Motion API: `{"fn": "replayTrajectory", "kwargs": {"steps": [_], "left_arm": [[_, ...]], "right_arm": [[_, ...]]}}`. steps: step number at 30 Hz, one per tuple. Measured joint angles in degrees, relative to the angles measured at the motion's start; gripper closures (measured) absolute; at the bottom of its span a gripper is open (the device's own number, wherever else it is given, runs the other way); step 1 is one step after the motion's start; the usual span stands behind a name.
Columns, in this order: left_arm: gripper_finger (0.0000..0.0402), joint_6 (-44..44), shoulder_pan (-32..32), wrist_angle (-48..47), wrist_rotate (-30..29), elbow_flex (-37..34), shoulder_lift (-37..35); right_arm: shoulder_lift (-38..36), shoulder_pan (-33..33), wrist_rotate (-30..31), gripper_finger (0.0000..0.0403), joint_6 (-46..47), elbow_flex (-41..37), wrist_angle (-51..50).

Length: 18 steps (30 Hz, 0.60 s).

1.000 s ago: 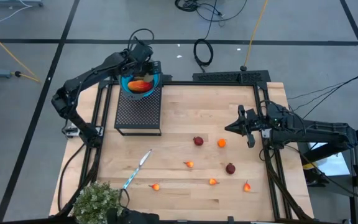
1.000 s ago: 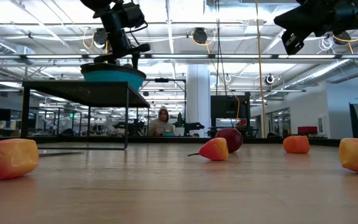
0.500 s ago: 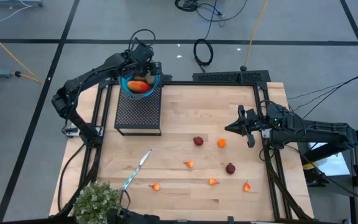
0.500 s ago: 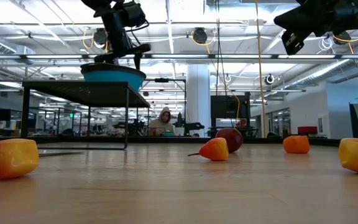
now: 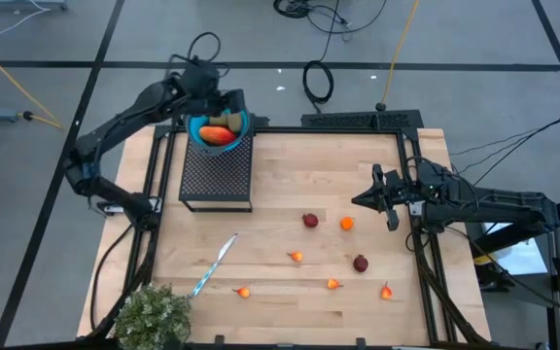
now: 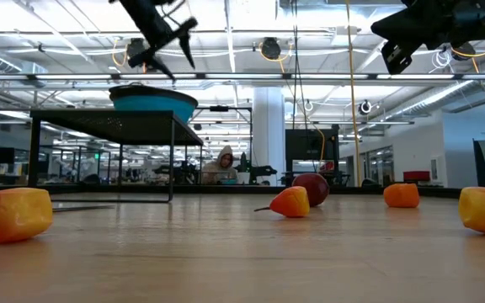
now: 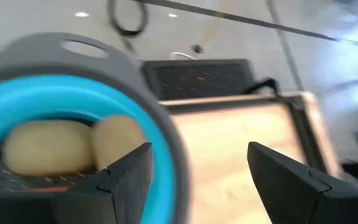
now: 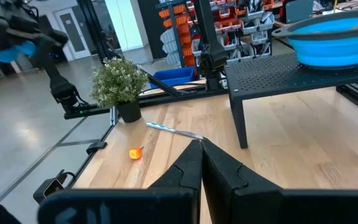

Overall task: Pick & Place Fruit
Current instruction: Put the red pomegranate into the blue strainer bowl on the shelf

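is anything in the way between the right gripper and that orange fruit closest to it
Nothing visible is. The right gripper, shut, hangs above the table just beside the orange fruit, with only bare wood between them. The dark red fruit lies farther off on the fruit's other side.
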Motion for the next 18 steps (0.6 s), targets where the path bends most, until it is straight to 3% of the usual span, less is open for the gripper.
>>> {"fn": "replayTrajectory", "kwargs": {"steps": [10,18], "left_arm": [[0.0158,2.69,-6.00,0.89,5.93,-0.01,-9.55],[0.0158,7.06,-9.65,4.10,5.95,0.00,-12.77]], "right_arm": [[0.01,0.01,0.02,0.0403,0.01,-3.88,-0.03],[0.00,-0.01,3.25,0.0403,6.63,-7.27,0.04]]}}
